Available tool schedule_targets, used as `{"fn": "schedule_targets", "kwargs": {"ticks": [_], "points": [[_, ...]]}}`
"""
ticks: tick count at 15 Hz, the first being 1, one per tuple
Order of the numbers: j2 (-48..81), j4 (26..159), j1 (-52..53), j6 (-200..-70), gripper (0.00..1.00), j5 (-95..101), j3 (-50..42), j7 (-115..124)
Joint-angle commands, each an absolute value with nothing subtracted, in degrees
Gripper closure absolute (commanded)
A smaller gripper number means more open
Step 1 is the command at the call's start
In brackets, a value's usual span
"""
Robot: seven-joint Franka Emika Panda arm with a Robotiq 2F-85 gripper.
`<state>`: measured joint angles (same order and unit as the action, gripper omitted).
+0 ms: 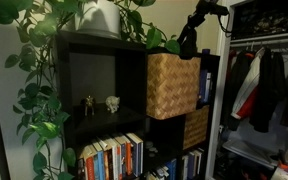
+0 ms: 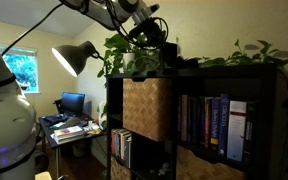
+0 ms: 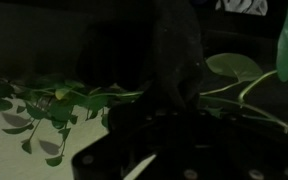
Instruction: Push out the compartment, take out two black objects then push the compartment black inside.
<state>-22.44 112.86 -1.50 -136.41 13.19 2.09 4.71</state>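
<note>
The gripper [image 1: 189, 40] hovers just above the compartment [image 1: 172, 85], which juts from the black shelf unit [image 1: 84, 70] (whether its jaws are apart cannot be told).

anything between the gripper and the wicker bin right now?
Gripper sits above the shelf unit, among the trailing plant. The shelf top and vine leaves lie between it and the wicker bin; the bin's front face looks unobstructed in both exterior views.

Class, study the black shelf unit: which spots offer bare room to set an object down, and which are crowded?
Free: the cell floor right of the two small figurines, beside the wicker bin. Crowded: the book row below, the books beside the bin, and the shelf top, covered by plant leaves where the hand hovers.
</note>
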Motion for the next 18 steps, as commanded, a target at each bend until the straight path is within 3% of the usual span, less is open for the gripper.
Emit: {"fn": "schedule_targets", "kwargs": {"ticks": [1,18], "points": [[-18.88,106.14,-3.71,-135.00,0.96,16.37,3.60,6.12],[-13.52,96.94,-2.07,-129.89,0.96,17.73,2.89,3.40]]}}
